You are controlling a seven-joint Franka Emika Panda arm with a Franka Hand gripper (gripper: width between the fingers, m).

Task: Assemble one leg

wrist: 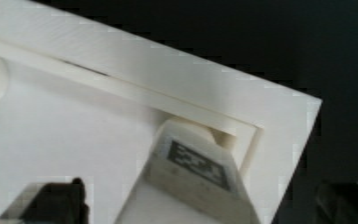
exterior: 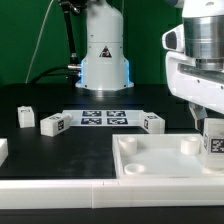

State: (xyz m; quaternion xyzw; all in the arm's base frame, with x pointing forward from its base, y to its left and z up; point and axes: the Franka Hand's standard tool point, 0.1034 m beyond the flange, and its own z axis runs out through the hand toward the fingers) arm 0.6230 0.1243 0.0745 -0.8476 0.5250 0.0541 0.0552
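The white square top (exterior: 165,158) lies at the front on the exterior view's right. It fills most of the wrist view (wrist: 87,120). One leg (exterior: 214,140), a small white post with a tag, stands at the top's near right corner under my gripper. In the wrist view this leg (wrist: 197,165) leans with its far end in the corner inside the rim. My gripper (wrist: 197,212) straddles it. Both dark fingertips (wrist: 55,205) stand apart from the leg, with a white gap on each side. Three more legs lie on the black table (exterior: 25,117) (exterior: 53,124) (exterior: 152,122).
The marker board (exterior: 105,117) lies at the middle back, in front of the arm's base (exterior: 104,60). Another white part (exterior: 2,150) shows at the left edge. The table's pale front edge (exterior: 60,190) runs along the bottom.
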